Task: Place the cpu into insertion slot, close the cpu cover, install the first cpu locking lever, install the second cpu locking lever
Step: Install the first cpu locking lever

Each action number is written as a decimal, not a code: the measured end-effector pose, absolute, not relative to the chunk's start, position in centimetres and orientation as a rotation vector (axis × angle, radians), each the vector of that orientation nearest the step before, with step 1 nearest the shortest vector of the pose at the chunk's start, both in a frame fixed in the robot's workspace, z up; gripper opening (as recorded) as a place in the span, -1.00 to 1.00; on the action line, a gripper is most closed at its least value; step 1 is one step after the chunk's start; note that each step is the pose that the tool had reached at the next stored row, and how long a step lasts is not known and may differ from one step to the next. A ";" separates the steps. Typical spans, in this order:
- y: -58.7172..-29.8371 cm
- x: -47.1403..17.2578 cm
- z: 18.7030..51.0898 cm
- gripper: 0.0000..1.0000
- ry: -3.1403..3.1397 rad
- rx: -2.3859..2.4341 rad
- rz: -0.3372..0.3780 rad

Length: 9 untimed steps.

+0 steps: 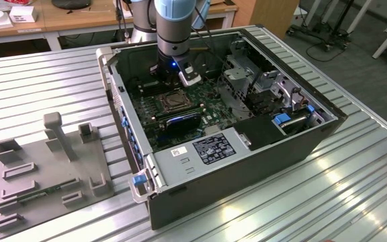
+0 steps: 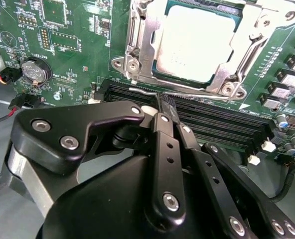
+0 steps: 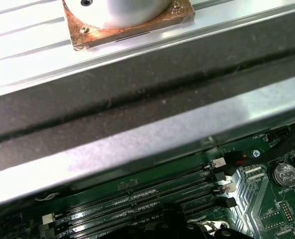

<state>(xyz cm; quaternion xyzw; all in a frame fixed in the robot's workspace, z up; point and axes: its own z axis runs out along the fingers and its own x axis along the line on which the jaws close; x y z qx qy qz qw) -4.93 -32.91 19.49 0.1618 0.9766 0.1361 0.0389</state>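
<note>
Squarely, the pale matte cpu (image 2: 197, 42) sits framed by shiny cpu cover (image 2: 141, 37).

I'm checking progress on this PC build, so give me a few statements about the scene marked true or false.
1. The cpu lies in the insertion slot. True.
2. The tool grips the cpu. False: it is shut on nothing, over the memory slots.
3. A coin battery sits on the green board. True.
4. The computer case is closed. False: it lies open-sided on the table.
</note>
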 end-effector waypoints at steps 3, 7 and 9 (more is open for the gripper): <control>-32.9 -4.9 19.5 -0.79 2.995 0.496 0.411; -32.9 -4.9 19.4 -0.79 2.995 0.495 0.404; -32.9 -4.9 19.4 -0.79 2.995 0.495 0.400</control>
